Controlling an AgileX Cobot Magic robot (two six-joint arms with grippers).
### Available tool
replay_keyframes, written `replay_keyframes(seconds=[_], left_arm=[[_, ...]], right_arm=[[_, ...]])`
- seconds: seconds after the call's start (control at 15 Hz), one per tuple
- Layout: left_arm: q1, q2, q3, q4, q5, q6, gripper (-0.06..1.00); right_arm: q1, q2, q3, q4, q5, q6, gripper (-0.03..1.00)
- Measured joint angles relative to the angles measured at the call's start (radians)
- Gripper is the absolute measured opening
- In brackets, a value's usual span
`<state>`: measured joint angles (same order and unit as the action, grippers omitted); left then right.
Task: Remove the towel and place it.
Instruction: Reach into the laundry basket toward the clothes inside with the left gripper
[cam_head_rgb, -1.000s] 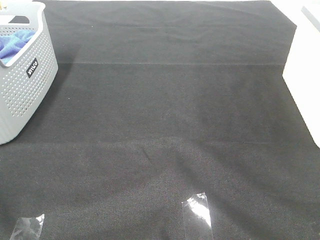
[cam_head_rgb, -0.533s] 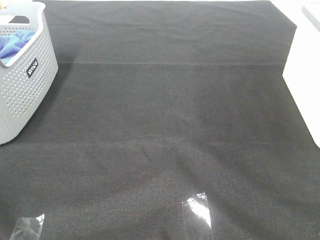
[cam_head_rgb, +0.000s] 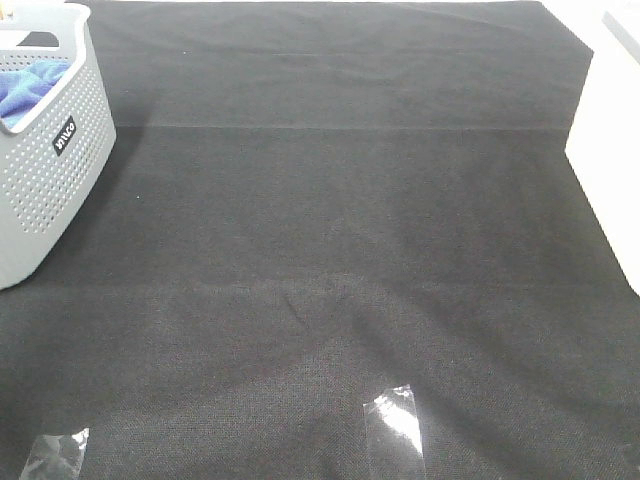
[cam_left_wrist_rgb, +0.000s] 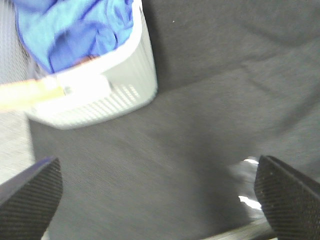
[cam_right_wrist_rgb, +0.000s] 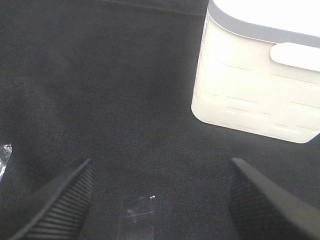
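The royal-blue towel (cam_head_rgb: 28, 88) lies bunched inside the grey perforated basket (cam_head_rgb: 55, 190) at the far left of the table. The left wrist view shows the towel (cam_left_wrist_rgb: 80, 30) crumpled in the basket (cam_left_wrist_rgb: 115, 95) ahead of my left gripper (cam_left_wrist_rgb: 155, 192), which is open, empty and well apart from the basket. My right gripper (cam_right_wrist_rgb: 160, 200) is open and empty above the black cloth. Neither gripper shows in the exterior high view.
A black cloth (cam_head_rgb: 340, 220) covers the table. A white bin (cam_head_rgb: 610, 160) stands at the right edge and shows in the right wrist view (cam_right_wrist_rgb: 260, 80). Clear tape patches (cam_head_rgb: 395, 425) sit near the front edge.
None in the exterior high view; basket, towel and cloth stand as before.
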<state>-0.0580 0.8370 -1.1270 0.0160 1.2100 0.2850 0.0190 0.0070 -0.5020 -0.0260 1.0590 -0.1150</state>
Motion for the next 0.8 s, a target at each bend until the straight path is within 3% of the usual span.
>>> replay_keyframes(seconds=[0.2, 0.4, 0.6, 0.8], left_arm=[[0.000, 0.245, -0.172, 0.093, 0.003, 0.051, 0.99], [0.006, 0.440, -0.330, 0.211, 0.003, 0.198, 0.99], [0.086, 0.629, -0.490, 0.217, 0.003, 0.321, 0.99], [0.193, 0.831, -0.552, 0.211, 0.001, 0.394, 0.99]], right_arm=[[0.000, 0.000, 0.000, 0.000, 0.000, 0.000, 0.70], [0.000, 0.000, 0.000, 0.000, 0.000, 0.000, 0.70], [0.000, 0.000, 0.000, 0.000, 0.000, 0.000, 0.70], [0.000, 0.000, 0.000, 0.000, 0.000, 0.000, 0.70]])
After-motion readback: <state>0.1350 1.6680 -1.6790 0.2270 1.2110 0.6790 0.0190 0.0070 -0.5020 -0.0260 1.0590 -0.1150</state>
